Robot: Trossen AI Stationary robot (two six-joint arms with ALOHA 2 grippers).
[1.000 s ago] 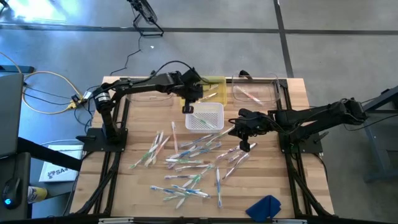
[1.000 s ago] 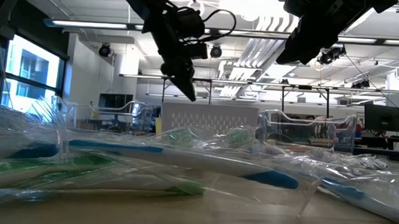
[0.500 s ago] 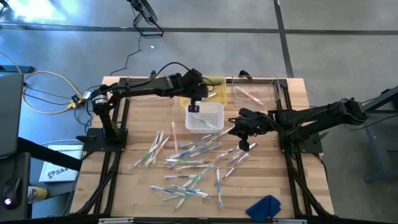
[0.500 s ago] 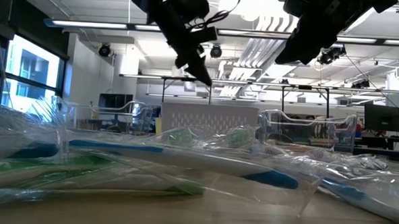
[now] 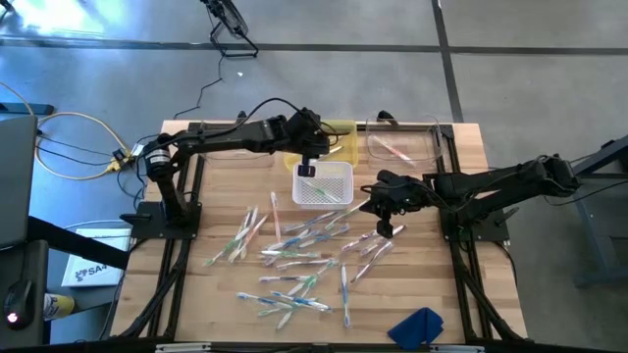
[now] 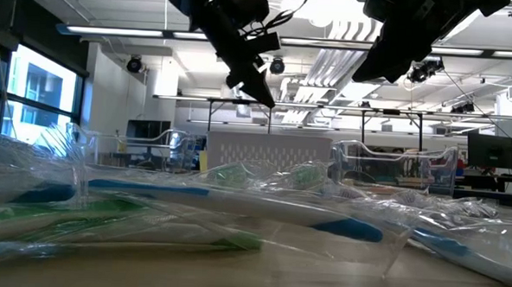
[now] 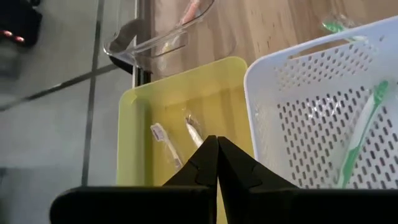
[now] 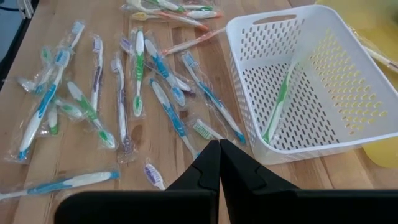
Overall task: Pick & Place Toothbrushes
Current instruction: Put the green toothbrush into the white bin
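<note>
Many wrapped toothbrushes [image 5: 294, 250] lie scattered flat on the wooden table, white with green, blue or pink accents; they also show in the right wrist view [image 8: 137, 74]. One green toothbrush [image 7: 364, 130] lies in the white perforated basket [image 5: 339, 165]. Two more [image 7: 166, 142] lie in the yellow tray [image 7: 180, 93]. My left gripper [image 5: 306, 169] hangs shut and empty above the yellow tray, behind the basket. My right gripper [image 5: 386, 231] hovers shut and empty to the right of the basket, over the pile's right edge.
Behind the basket stand the yellow tray [image 5: 343, 129] and two clear trays [image 5: 231, 149], the right one [image 5: 417, 147] holding a pink toothbrush. A blue cloth [image 5: 420, 327] lies at the near right edge. Dark arm frames run down both sides of the table.
My left gripper has moved a short way toward the table's right and risen a little, from beside the basket's left edge to over the yellow tray. Its fingers stay shut.
</note>
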